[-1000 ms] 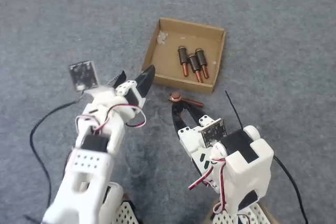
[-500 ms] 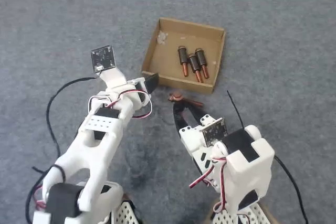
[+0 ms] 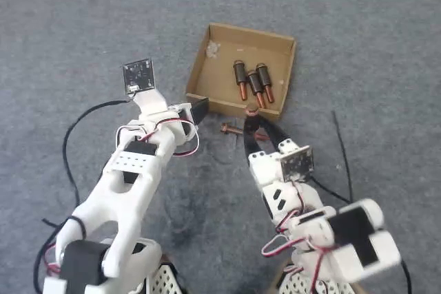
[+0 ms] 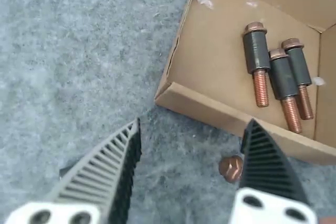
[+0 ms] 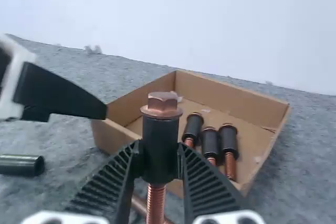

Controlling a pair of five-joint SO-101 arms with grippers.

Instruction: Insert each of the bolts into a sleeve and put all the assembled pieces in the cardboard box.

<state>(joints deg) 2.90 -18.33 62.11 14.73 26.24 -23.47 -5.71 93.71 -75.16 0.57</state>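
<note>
The cardboard box (image 3: pixel 284 40) holds three assembled bolt-and-sleeve pieces (image 3: pixel 252 82) lying side by side. Just in front of its near wall, my right gripper (image 3: pixel 255 119) is shut on a fourth piece: a black sleeve (image 5: pixel 159 142) held upright, with the copper bolt's head (image 5: pixel 161 103) on top and its thread below. A loose copper bolt (image 3: pixel 231 129) lies on the carpet between the two grippers. My left gripper (image 3: pixel 198 108) stands open over the box's near-left corner, holding nothing, and the loose bolt's head (image 4: pixel 231 167) lies beside one of its fingers (image 4: pixel 268 161).
A loose black sleeve (image 5: pixel 21 164) lies on the grey carpet beyond my left gripper's finger (image 5: pixel 58 95). The box's near wall (image 4: pixel 210 111) stands close to both grippers. Open carpet lies left and right of the box.
My right arm has moved forward and to the right, carrying the assembled piece up to the box's near wall. My left arm swung in and dropped low a second ago and has since kept still.
</note>
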